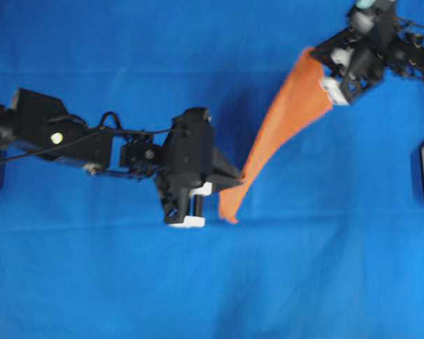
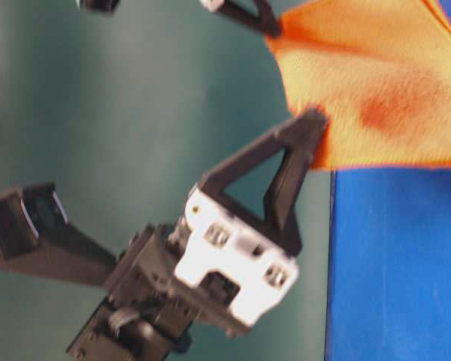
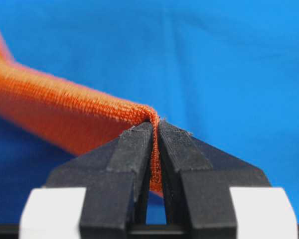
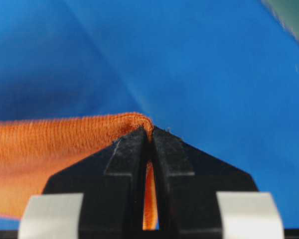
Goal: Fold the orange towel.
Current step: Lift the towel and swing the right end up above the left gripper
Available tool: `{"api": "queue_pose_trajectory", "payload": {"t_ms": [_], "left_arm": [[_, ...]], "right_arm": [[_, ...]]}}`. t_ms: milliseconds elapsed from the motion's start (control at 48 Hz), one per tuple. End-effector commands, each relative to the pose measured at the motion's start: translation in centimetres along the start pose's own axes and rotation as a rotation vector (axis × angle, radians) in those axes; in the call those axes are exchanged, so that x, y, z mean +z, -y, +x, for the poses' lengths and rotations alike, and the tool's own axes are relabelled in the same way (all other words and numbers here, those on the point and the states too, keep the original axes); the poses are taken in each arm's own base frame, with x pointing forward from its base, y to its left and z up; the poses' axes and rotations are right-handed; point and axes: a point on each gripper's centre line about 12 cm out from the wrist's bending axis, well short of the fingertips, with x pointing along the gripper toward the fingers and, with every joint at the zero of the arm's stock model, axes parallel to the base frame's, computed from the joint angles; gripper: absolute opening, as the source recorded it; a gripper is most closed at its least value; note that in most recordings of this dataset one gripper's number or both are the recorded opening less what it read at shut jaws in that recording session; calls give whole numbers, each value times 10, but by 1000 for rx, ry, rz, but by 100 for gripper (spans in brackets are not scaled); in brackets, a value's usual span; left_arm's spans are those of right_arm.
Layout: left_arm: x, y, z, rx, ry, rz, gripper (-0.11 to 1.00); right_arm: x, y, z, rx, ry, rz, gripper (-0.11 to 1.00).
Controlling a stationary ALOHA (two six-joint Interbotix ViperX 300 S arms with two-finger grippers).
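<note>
- We see the left tool (image 3: 155,130) clamped tight on a corner of the orange towel (image 1: 286,127), its matte black wedge-shaped fingers (image 3: 132,159) pressing the cloth edge between them.
- We see the right tool (image 4: 150,133) likewise pinched shut on another corner, with a thin orange strip showing in the slit between its jaws.
- The towel hangs stretched between the two tools as a long diagonal band above the counter (image 1: 212,282).
- Its weave is fine and ribbed, with a rolled stitched edge and a darker smudge.
- The counter covering is smooth, uniform blue.
</note>
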Motion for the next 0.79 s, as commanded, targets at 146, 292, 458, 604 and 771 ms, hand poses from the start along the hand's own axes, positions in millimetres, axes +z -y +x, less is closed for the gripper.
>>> {"api": "queue_pose_trajectory", "payload": {"t_ms": [146, 292, 458, 604, 771], "left_arm": [[31, 12, 8, -21, 77, 20, 2], [32, 14, 11, -25, 77, 22, 2], [31, 14, 11, -25, 79, 24, 2], [38, 12, 16, -18, 132, 39, 2], [52, 10, 34, -4, 197, 111, 2]], "right_arm": [[52, -5, 36, 7, 60, -36, 3], [67, -7, 48, 6, 75, -44, 3], [65, -7, 47, 4, 69, -46, 3], [59, -4, 39, -7, 57, -45, 3], [52, 2, 17, -26, 63, -35, 3]]}}
